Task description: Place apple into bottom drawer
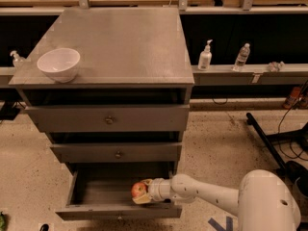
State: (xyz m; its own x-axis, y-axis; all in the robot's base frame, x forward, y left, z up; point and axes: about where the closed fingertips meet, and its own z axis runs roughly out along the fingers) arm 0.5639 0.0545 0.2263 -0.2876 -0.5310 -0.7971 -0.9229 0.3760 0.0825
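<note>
Gripper (144, 194) grips apple (138, 189) inside open bottom drawer (96, 192), right of middle; white bowl (58, 64) on cabinet top (126, 42).

arm (207, 196): white, smooth, rounded | gripper (143, 193): cream, inside bottom drawer (98, 192)
</note>
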